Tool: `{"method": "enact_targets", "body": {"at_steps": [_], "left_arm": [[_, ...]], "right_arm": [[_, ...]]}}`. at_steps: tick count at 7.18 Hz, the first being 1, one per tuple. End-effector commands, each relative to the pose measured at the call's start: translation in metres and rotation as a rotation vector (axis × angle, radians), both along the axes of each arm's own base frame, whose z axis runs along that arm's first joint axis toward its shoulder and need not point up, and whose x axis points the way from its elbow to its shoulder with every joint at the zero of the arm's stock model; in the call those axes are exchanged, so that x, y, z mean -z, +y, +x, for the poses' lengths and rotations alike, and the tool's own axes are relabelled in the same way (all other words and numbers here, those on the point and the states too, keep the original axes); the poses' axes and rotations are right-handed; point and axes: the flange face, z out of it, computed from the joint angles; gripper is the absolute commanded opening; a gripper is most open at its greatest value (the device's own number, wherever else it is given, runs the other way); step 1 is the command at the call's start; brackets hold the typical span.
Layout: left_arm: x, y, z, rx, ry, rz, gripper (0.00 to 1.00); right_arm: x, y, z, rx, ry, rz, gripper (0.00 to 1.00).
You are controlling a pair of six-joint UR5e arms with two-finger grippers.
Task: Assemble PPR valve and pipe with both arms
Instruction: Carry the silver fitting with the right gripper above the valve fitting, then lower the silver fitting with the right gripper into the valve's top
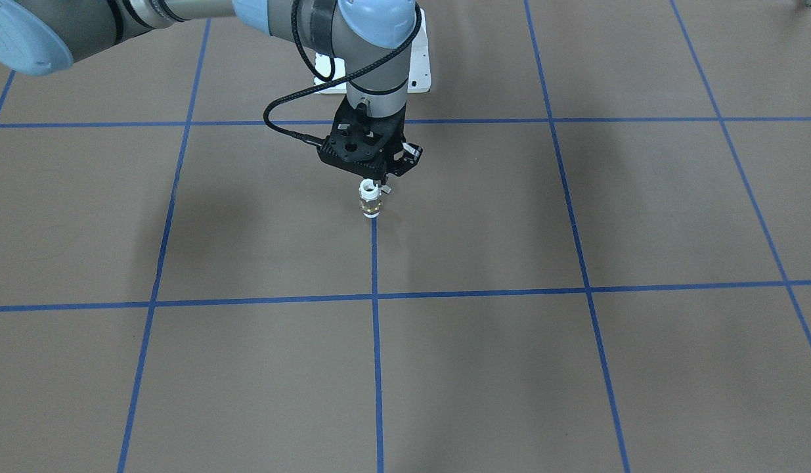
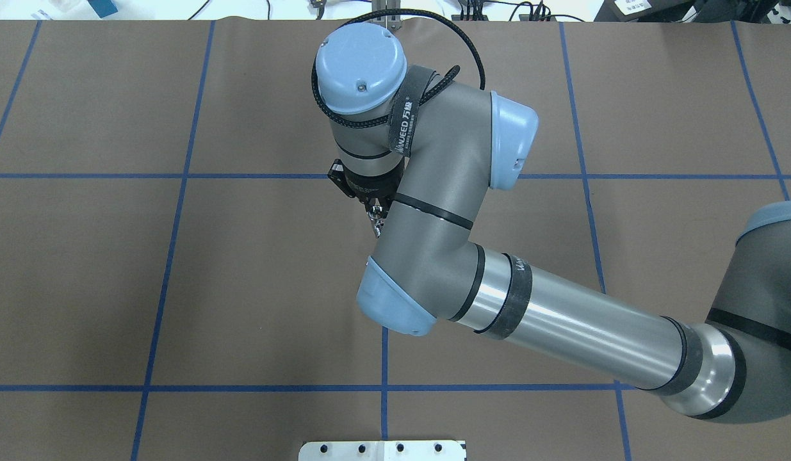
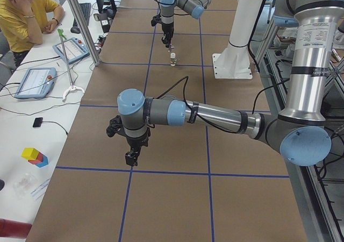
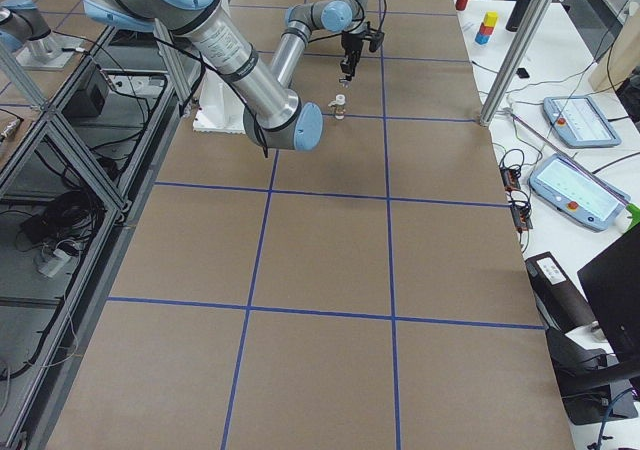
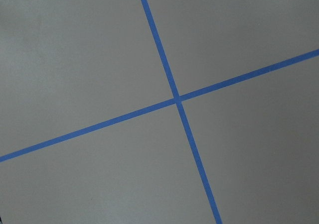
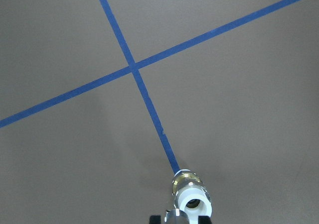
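Note:
The PPR valve [image 1: 369, 200], white with a brass band, stands upright on the brown table at the end of a blue tape line. It also shows in the right wrist view [image 6: 192, 194] and, small, in both side views [image 3: 172, 59] [image 4: 340, 106]. The arm hides it in the overhead view. My right gripper [image 1: 377, 182] points down just above the valve and is shut on the small silver pipe [image 1: 385, 190], which hangs from the fingers [image 2: 374, 225]. My left gripper [image 3: 131, 157] hovers high over bare table, far from the valve. I cannot tell whether it is open or shut.
The white bolted pedestal base [image 1: 418, 66] stands behind the valve, near the robot. Blue tape lines grid the table [image 5: 177, 99]. A side desk with tablets [image 3: 35, 80] and a seated person lies beyond the table's far long edge.

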Motion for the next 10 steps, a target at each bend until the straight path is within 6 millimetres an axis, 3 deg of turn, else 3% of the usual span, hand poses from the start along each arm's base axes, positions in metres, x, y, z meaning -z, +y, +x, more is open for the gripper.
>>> {"method": "enact_targets", "body": {"at_steps": [1, 10], "left_arm": [[0.0, 0.0, 0.0, -0.001, 0.0, 0.0, 1.0], [0.0, 0.0, 0.0, -0.001, 0.0, 0.0, 1.0]], "right_arm": [[-0.014, 0.001, -0.006, 0.006, 0.024, -0.004, 0.0], [-0.025, 0.012, -0.016, 0.023, 0.038, -0.008, 0.0]]}}
